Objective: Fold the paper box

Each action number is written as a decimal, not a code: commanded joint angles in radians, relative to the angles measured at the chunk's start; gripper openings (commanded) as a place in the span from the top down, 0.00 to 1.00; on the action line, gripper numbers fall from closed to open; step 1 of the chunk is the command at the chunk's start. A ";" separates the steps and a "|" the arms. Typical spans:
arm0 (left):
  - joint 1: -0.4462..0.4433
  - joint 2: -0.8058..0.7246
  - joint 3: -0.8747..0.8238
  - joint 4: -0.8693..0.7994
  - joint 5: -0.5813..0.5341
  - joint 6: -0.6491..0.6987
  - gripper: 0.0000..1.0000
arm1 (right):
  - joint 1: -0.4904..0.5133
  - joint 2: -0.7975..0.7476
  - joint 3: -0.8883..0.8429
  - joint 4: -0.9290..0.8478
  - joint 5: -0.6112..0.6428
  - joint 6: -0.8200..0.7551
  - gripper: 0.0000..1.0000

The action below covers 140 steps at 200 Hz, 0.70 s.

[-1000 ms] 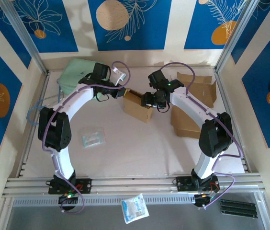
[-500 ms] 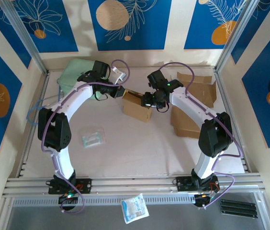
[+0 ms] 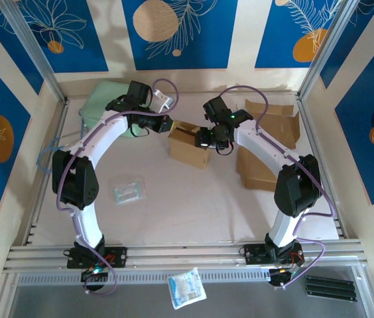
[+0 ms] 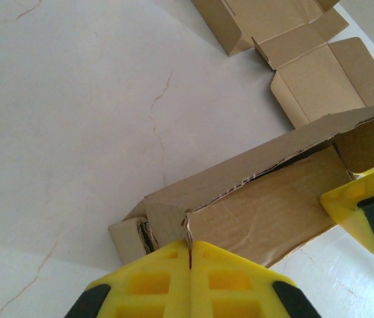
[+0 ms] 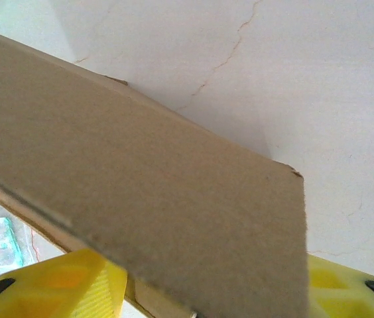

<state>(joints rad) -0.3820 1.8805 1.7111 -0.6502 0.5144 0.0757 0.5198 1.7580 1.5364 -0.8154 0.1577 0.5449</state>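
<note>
Your left gripper (image 4: 189, 247) is pinching the left wall of the cardboard box (image 3: 188, 144), fingers closed on it. Your right gripper (image 3: 205, 138) is sitting at the box's right end; I cannot tell its grip.

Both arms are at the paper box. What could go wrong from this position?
1. The left pincer is shut on a thin wall edge of the paper box, beside a frayed crease; a pull may tear it.
2. The right pincer straddles the other end with its fingers apart, so the box may slip or twist.
</note>
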 commanded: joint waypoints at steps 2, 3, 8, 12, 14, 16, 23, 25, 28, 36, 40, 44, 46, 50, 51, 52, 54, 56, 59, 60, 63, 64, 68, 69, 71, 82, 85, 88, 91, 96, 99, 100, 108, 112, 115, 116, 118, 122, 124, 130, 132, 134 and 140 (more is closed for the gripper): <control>-0.016 0.003 0.039 -0.037 0.023 0.022 1.00 | 0.008 0.057 -0.013 -0.053 0.046 -0.020 0.50; -0.015 0.003 0.039 -0.040 0.020 0.024 1.00 | 0.008 0.057 -0.013 -0.055 0.046 -0.020 0.50; -0.015 0.006 0.041 -0.052 0.005 0.032 1.00 | 0.008 0.055 -0.011 -0.055 0.048 -0.020 0.50; -0.016 0.008 0.044 -0.062 -0.014 0.039 1.00 | 0.008 0.055 -0.011 -0.055 0.048 -0.020 0.50; -0.015 0.010 0.044 -0.066 -0.021 0.043 1.00 | 0.008 0.055 -0.009 -0.055 0.048 -0.021 0.50; -0.016 0.012 0.045 -0.072 -0.030 0.047 1.00 | 0.009 0.056 -0.010 -0.056 0.048 -0.020 0.50; -0.015 0.018 0.048 -0.089 -0.061 0.061 1.00 | 0.011 0.055 -0.009 -0.056 0.047 -0.020 0.50; -0.015 0.020 0.049 -0.093 -0.069 0.065 1.00 | 0.010 0.054 -0.010 -0.055 0.047 -0.020 0.50; -0.015 0.021 0.050 -0.099 -0.080 0.070 1.00 | 0.010 0.053 -0.010 -0.055 0.048 -0.020 0.50; -0.015 0.027 0.053 -0.113 -0.105 0.080 1.00 | 0.009 0.054 -0.010 -0.054 0.049 -0.020 0.50; -0.015 0.028 0.055 -0.118 -0.117 0.086 1.00 | 0.011 0.054 -0.011 -0.056 0.048 -0.020 0.50; -0.015 0.030 0.055 -0.120 -0.126 0.089 1.00 | 0.011 0.055 -0.011 -0.055 0.048 -0.020 0.50; -0.015 0.031 0.055 -0.120 -0.129 0.090 1.00 | 0.012 0.055 -0.011 -0.056 0.048 -0.020 0.50; -0.015 0.031 0.054 -0.120 -0.135 0.092 1.00 | 0.011 0.056 -0.011 -0.055 0.048 -0.020 0.50; -0.015 0.031 0.053 -0.121 -0.136 0.093 1.00 | 0.011 0.056 -0.010 -0.055 0.048 -0.020 0.50; -0.015 0.032 0.053 -0.121 -0.138 0.093 1.00 | 0.011 0.056 -0.010 -0.055 0.048 -0.020 0.50; -0.015 0.032 0.053 -0.121 -0.140 0.092 1.00 | 0.011 0.057 -0.011 -0.055 0.048 -0.019 0.50; -0.015 0.032 0.053 -0.121 -0.140 0.093 1.00 | 0.011 0.057 -0.012 -0.056 0.048 -0.020 0.50; -0.015 0.032 0.054 -0.121 -0.139 0.093 1.00 | 0.012 0.057 -0.010 -0.055 0.048 -0.020 0.50; -0.015 0.033 0.055 -0.120 -0.137 0.093 1.00 | 0.011 0.058 -0.010 -0.055 0.047 -0.020 0.50; -0.015 0.033 0.055 -0.120 -0.130 0.092 1.00 | 0.011 0.057 -0.009 -0.055 0.046 -0.020 0.50; -0.015 0.033 0.055 -0.120 -0.126 0.092 1.00 | 0.011 0.057 -0.010 -0.056 0.046 -0.020 0.50; -0.015 0.033 0.055 -0.117 -0.112 0.090 1.00 | 0.011 0.058 -0.009 -0.055 0.046 -0.020 0.50; -0.015 0.034 0.054 -0.116 -0.107 0.090 1.00 | 0.012 0.058 -0.009 -0.055 0.046 -0.020 0.50; -0.015 0.033 0.054 -0.114 -0.099 0.090 1.00 | 0.012 0.057 -0.008 -0.056 0.046 -0.020 0.50; -0.015 0.032 0.046 -0.097 -0.065 0.083 1.00 | 0.013 0.058 -0.005 -0.056 0.048 -0.019 0.50; -0.015 0.031 0.044 -0.093 -0.059 0.080 1.00 | 0.013 0.058 -0.005 -0.056 0.049 -0.020 0.50; -0.015 0.031 0.043 -0.089 -0.050 0.076 1.00 | 0.013 0.058 -0.004 -0.057 0.050 -0.019 0.50; -0.015 0.030 0.041 -0.084 -0.043 0.073 1.00 | 0.013 0.058 -0.003 -0.057 0.052 -0.020 0.50; -0.016 0.030 0.037 -0.077 -0.030 0.068 1.00 | 0.013 0.058 -0.003 -0.057 0.052 -0.020 0.50; -0.015 0.029 0.035 -0.072 -0.023 0.065 1.00 | 0.013 0.058 -0.003 -0.059 0.052 -0.020 0.50; -0.015 0.029 0.034 -0.071 -0.020 0.065 1.00 | 0.013 0.058 -0.004 -0.060 0.052 -0.020 0.50; -0.015 0.029 0.030 -0.062 -0.005 0.057 1.00 | 0.013 0.058 -0.002 -0.059 0.052 -0.020 0.50; -0.015 0.029 0.029 -0.058 0.001 0.054 1.00 | 0.013 0.058 -0.001 -0.060 0.054 -0.021 0.50; -0.016 0.030 0.028 -0.058 0.003 0.052 1.00 | 0.013 0.058 -0.001 -0.060 0.054 -0.021 0.50; -0.015 0.030 0.027 -0.058 0.005 0.051 1.00 | 0.013 0.058 -0.001 -0.060 0.054 -0.021 0.50; -0.015 0.031 0.027 -0.058 0.009 0.050 1.00 | 0.013 0.059 -0.002 -0.060 0.054 -0.022 0.50; -0.015 0.031 0.027 -0.057 0.014 0.046 1.00 | 0.013 0.058 -0.002 -0.059 0.055 -0.022 0.50; -0.015 0.031 0.026 -0.056 0.015 0.045 1.00 | 0.013 0.058 -0.002 -0.059 0.055 -0.021 0.49; -0.015 0.032 0.025 -0.051 0.020 0.040 1.00 | 0.014 0.058 -0.002 -0.060 0.055 -0.021 0.50; -0.015 0.032 0.024 -0.051 0.021 0.039 1.00 | 0.013 0.059 -0.002 -0.059 0.055 -0.021 0.50; -0.014 0.032 0.024 -0.050 0.022 0.037 1.00 | 0.013 0.059 -0.001 -0.059 0.055 -0.021 0.50; -0.015 0.032 0.024 -0.049 0.027 0.033 1.00 | 0.013 0.060 -0.001 -0.059 0.055 -0.022 0.50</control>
<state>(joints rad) -0.3885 1.8942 1.7432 -0.6983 0.4629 0.1284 0.5243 1.7649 1.5475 -0.8196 0.1715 0.5411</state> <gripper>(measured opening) 0.054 0.505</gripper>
